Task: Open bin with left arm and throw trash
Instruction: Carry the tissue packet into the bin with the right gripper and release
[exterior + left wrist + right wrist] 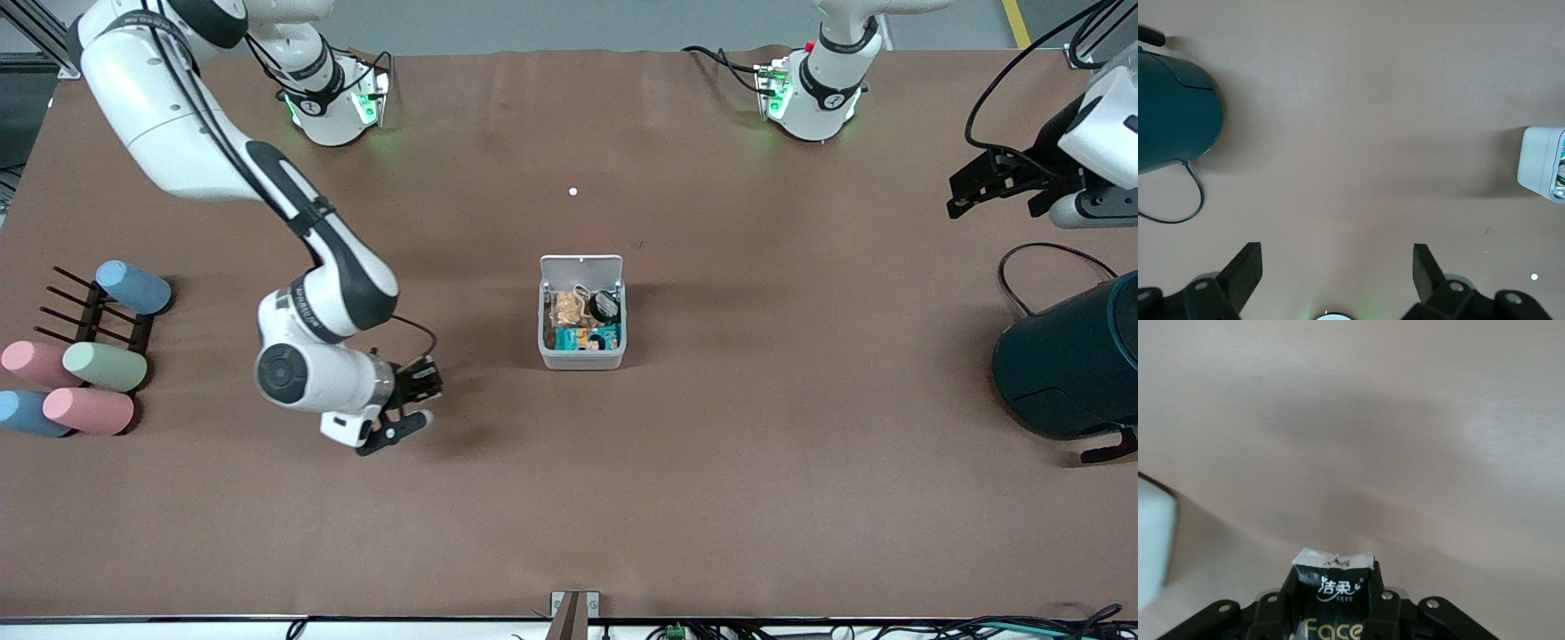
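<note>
Centre of the frame: bin [581,313] with lid [581,267] up, already holding a rubber band [580,293], a disc [605,305] and other trash. Lower left: right gripper [411,402], jaws clamped on the black packet [1335,592], which has yet to go in. Upper right: left gripper [996,185] waits, jaws wide apart. The packet cannot be made out from the front; the teal cylinder [1071,360] is cut off.

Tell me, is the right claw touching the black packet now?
Touching. The right wrist view shows the black packet clamped between the fingers of the right claw, its torn white edge sticking out.
</note>
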Tool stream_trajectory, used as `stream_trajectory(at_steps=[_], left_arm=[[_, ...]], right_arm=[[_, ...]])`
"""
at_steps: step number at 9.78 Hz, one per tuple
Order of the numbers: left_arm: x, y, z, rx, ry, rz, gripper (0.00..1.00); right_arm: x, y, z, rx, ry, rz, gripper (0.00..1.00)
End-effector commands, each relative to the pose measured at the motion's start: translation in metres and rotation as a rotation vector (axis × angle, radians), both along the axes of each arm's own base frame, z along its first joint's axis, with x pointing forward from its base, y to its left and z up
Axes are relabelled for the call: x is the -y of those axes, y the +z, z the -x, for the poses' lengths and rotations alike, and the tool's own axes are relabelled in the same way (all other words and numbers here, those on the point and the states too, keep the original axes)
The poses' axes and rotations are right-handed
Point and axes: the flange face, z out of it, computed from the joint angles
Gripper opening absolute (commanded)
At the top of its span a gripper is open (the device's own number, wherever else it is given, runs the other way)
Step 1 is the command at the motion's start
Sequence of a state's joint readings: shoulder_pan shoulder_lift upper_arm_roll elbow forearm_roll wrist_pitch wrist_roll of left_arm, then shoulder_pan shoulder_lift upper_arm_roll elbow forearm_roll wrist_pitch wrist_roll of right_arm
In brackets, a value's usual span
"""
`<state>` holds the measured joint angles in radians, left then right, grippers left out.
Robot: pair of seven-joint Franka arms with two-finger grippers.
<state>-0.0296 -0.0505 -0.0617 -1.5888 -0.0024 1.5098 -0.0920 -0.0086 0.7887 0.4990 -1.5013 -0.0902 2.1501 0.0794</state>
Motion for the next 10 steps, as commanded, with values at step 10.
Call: stream_trajectory(at_steps=[10], left_arm=[[-0.020, 0.018, 0.005, 0.005, -0.079, -0.021, 1.00]], right_arm=[[-0.160, 0.088, 0.077, -0.112, -0.303, -0.110, 0.42]])
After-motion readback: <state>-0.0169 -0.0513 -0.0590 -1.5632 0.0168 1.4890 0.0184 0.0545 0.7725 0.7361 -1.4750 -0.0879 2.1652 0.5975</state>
